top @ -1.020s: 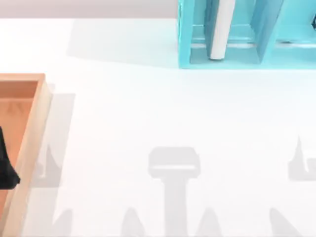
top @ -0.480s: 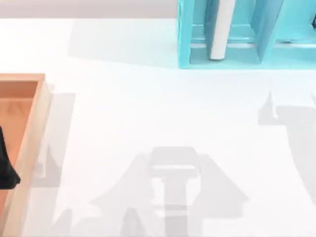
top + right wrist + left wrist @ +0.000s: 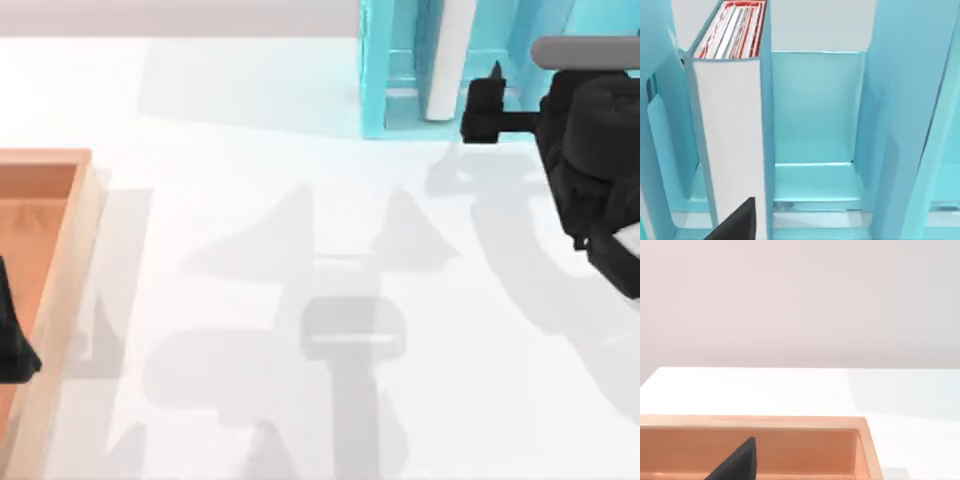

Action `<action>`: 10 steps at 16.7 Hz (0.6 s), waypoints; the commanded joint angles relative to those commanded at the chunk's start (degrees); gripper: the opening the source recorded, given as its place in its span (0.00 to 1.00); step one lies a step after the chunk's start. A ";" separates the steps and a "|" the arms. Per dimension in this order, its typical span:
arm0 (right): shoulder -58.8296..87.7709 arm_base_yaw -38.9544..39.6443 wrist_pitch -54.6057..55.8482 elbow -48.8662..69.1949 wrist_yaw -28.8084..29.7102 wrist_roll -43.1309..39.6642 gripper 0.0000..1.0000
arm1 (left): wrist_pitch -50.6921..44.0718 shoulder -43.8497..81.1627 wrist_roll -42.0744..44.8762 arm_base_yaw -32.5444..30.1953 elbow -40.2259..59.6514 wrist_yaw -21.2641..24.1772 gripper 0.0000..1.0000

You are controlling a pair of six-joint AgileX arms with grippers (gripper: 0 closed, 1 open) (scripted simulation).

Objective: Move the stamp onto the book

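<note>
Gripper (image 3: 482, 108) of the right AgileX arm at the front of a bright cyan shelf (image 3: 385, 70) on the table's far edge, toward the far right corner, its bulky black arm reaching in from the right edge. Grip state impossible to tell, whether released or clenched, with nothing seen held. Book (image 3: 447, 55) standing upright inside the shelf's left-hand part, seen from above as a narrow white strip running back from the open front, with the gripper just beside its near end; contact between the two not clear from above. Close up from the right wrist: the same book (image 3: 730, 140) on end, broad white face forward, teal cover along one side, red-and-white lines across its upper end, and the shelf's (image 3: 815, 100) pale cyan back wall and floor showing next to it, with upright dividers on either side. Long orange-brown wooden tray (image 3: 65, 260) along the table's left edge, well apart from the shelf. Left gripper (image 3: 12, 345) parked over the tray at the left edge, a dark wedge against the wood, its grip also impossible to tell. From the left wrist, the tray's (image 3: 790, 422) far rim and corner against the white table (image 3: 250, 200) and a plain pale wall. Grey arm shadows spread across the table's middle and near edge.
</note>
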 joint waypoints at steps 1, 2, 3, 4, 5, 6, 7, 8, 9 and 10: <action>4.53 1.14 2.39 2.26 1.22 0.15 1.00 | 0.00 0.00 0.00 0.00 0.00 0.00 1.00; 8.64 2.19 4.65 4.39 2.35 0.28 1.00 | 0.00 0.00 0.00 0.00 0.00 0.00 1.00; 12.34 3.15 6.74 6.37 3.38 0.38 1.00 | 0.00 0.00 0.00 0.00 0.00 0.00 1.00; 15.64 4.00 8.63 8.16 4.30 0.46 1.00 | 0.00 0.00 0.00 0.00 0.00 0.00 1.00; 18.51 4.74 10.30 9.74 5.10 0.52 1.00 | 0.00 0.00 0.00 0.00 0.00 0.00 1.00; 20.90 5.37 11.70 11.07 5.77 0.57 1.00 | 0.00 0.00 0.00 0.00 0.00 0.00 1.00; 22.79 5.86 12.81 12.12 6.29 0.60 1.00 | 0.00 0.00 0.00 0.00 0.00 0.00 1.00; 24.05 6.18 13.56 12.83 6.66 0.62 1.00 | 0.00 0.00 0.00 0.00 0.00 0.00 1.00; 24.70 6.34 13.94 13.19 6.85 0.63 1.00 | 0.00 0.00 0.00 0.00 0.00 0.00 1.00; 24.77 6.36 13.98 13.23 6.87 0.63 1.00 | 0.00 0.00 0.00 0.00 0.00 0.00 1.00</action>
